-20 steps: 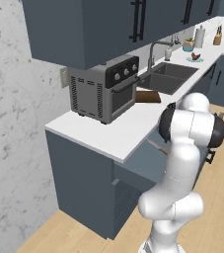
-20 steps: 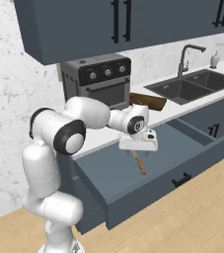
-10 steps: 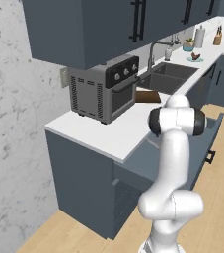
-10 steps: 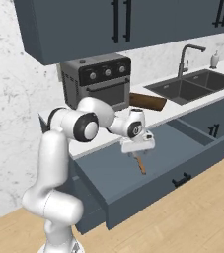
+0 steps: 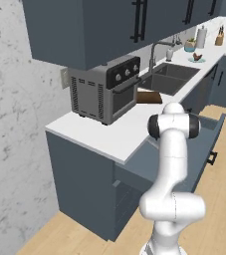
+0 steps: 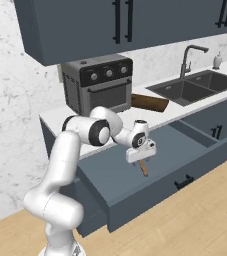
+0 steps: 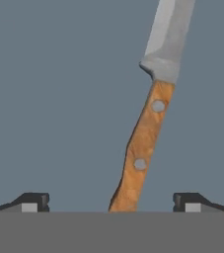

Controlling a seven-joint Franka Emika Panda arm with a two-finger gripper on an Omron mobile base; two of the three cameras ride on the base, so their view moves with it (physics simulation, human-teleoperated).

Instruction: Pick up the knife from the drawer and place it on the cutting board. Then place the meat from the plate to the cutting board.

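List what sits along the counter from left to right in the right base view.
Toaster oven → cutting board → sink → faucet.

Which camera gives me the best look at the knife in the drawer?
The hand view: the knife shows wooden handle, two rivets and blade base, between the open gripper's fingertips. The right base view shows a bit of handle below the hand; the left base view hides it behind the arm.

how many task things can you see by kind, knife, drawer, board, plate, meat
knife: 1
drawer: 1
cutting board: 1
plate: 1
meat: 1
total: 5
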